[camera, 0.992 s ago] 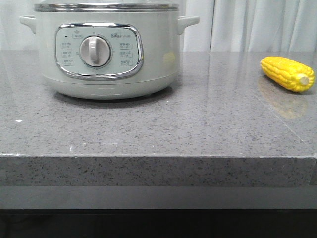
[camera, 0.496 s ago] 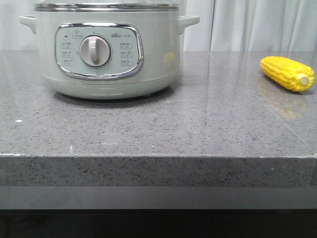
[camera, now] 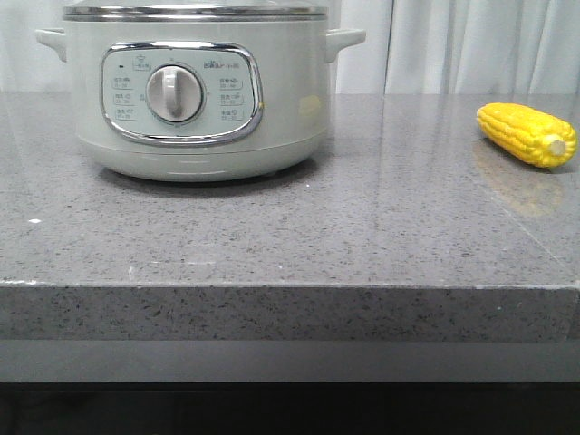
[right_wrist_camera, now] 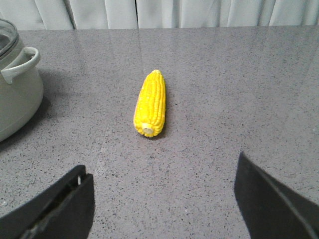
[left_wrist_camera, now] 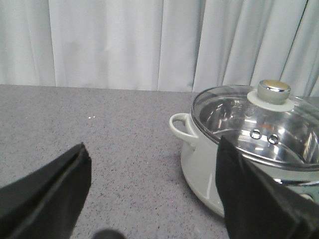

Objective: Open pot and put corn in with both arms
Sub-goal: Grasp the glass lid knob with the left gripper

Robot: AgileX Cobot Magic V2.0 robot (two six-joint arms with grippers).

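Observation:
The pale grey-green pot (camera: pixel 195 95) stands at the back left of the grey stone table, its white dial (camera: pixel 174 94) facing me. Its glass lid (left_wrist_camera: pixel 259 132) with a cream knob (left_wrist_camera: pixel 270 90) is on, seen in the left wrist view. The yellow corn (camera: pixel 527 134) lies on the table at the right; it also shows in the right wrist view (right_wrist_camera: pixel 150 103), stub end toward the camera. My left gripper (left_wrist_camera: pixel 152 164) is open and empty, short of the pot's handle (left_wrist_camera: pixel 183 127). My right gripper (right_wrist_camera: pixel 164 191) is open and empty, short of the corn. Neither gripper shows in the front view.
The table's front edge (camera: pixel 290 286) runs across the front view. White curtains (camera: pixel 471 45) hang behind the table. The pot's other side handle (right_wrist_camera: pixel 20 64) shows at the edge of the right wrist view, apart from the corn.

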